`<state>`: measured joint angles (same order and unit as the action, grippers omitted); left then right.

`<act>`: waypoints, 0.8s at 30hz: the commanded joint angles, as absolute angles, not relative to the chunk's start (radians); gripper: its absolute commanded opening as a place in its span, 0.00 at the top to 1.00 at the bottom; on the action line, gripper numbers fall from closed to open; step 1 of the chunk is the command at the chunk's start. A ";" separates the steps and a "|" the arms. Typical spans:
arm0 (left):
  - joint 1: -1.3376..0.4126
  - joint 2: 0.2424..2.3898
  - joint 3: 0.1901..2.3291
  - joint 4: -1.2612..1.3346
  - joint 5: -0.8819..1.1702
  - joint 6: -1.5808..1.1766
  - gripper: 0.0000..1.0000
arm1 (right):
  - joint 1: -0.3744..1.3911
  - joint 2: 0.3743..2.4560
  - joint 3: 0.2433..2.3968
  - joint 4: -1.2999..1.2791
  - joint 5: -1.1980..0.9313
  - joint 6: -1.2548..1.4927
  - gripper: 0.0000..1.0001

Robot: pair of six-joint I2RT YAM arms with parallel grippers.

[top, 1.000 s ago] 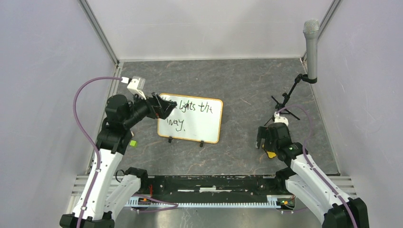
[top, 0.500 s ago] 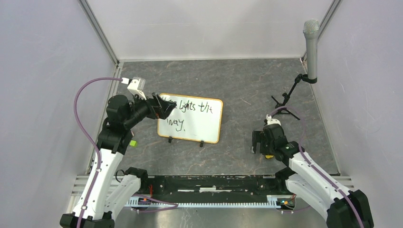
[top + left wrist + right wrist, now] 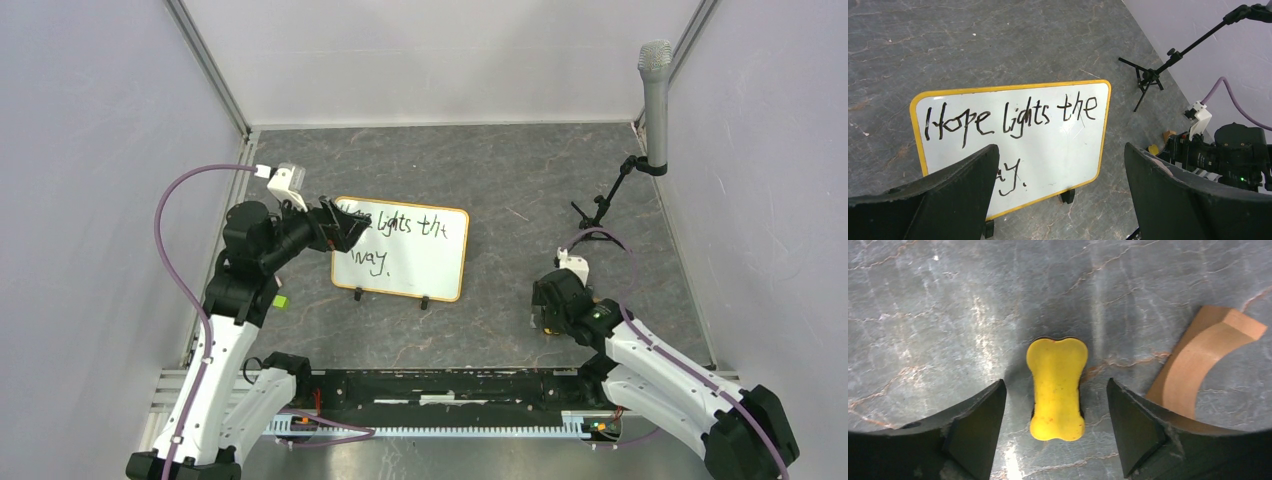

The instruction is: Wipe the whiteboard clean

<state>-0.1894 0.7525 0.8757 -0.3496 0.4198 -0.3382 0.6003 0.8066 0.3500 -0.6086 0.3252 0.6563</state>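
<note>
The whiteboard [image 3: 410,262] stands on two black clip feet left of centre, with black handwriting on it; its orange-yellow frame [image 3: 1104,135] shows in the left wrist view. My left gripper [image 3: 350,228] hovers over the board's upper left corner, open and holding nothing [image 3: 1060,150]. My right gripper [image 3: 548,308] is low over the table at the right. In the right wrist view a yellow bone-shaped eraser [image 3: 1057,400] lies flat between its fingers [image 3: 1055,385]. The jaws stand open, with a gap on each side of the eraser.
A curved tan wooden block [image 3: 1193,365] lies just right of the eraser, close to the right finger. A microphone [image 3: 655,95] on a small black tripod [image 3: 598,215] stands at the back right. A small green object [image 3: 281,301] lies by the left arm. Walls enclose three sides.
My right gripper has moved left and down over the yellow eraser, and its jaws have narrowed a little. The left arm and the whiteboard have not moved.
</note>
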 commanded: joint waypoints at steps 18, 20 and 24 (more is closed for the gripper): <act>-0.193 0.734 0.854 -0.302 0.438 -0.325 0.00 | 0.637 0.904 0.417 -0.563 0.392 0.552 0.70; -0.193 0.734 0.854 -0.302 0.438 -0.325 0.00 | 0.662 0.916 0.434 -0.548 0.398 0.530 0.74; -0.193 0.735 0.853 -0.303 0.429 -0.325 0.00 | 0.721 0.932 0.472 -0.497 0.439 0.479 0.81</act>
